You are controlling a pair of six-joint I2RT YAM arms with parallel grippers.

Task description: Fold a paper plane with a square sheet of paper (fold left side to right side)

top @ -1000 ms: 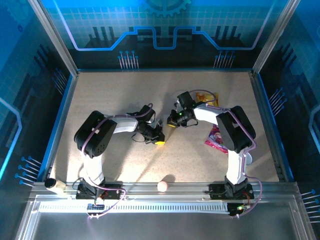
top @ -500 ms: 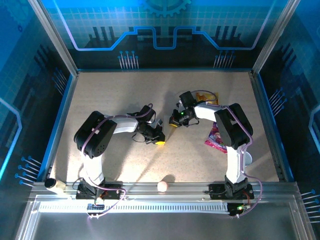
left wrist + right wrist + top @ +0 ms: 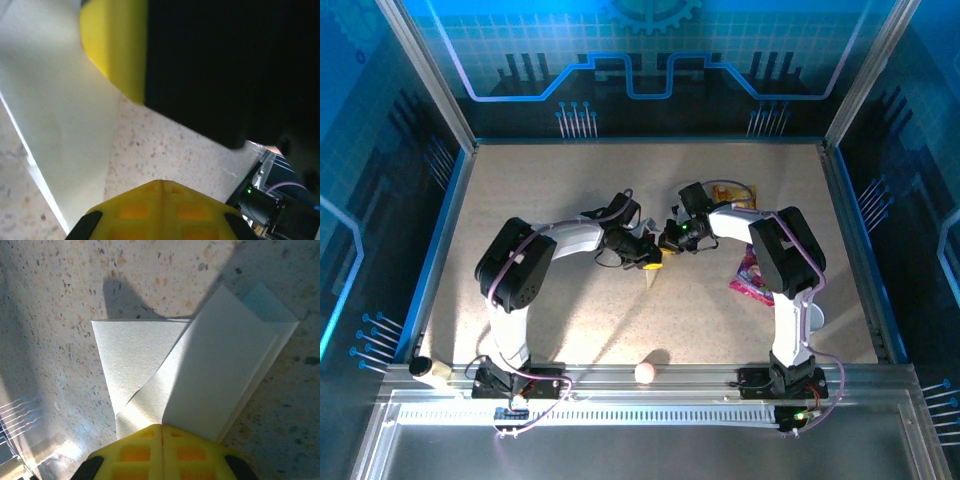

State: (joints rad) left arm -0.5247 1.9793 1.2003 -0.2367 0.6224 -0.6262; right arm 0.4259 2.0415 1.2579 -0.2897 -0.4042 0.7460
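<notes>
- The left pincer (image 3: 651,264) is closed, its yellow tips just beside the folded white paper (image 3: 200,380) at the middle of the surface (image 3: 540,180).
- The right pincer (image 3: 161,440) is closed too, with its tips at the paper's layered edge. Whether it pinches the paper cannot be told.
- A pink wrapper (image 3: 750,276) lies apart, to the right.

The white folded paper sheet (image 3: 200,385) is matt, with a fine grain. The beige speckled worktop (image 3: 550,190) is matt and granular, stone-like. The yellow fingers (image 3: 130,455) of the right gripper (image 3: 161,432) are smooth moulded plastic with a grid-patterned face. The pink wrapper (image 3: 745,285) near the worktop's right edge is glossy film.
</notes>
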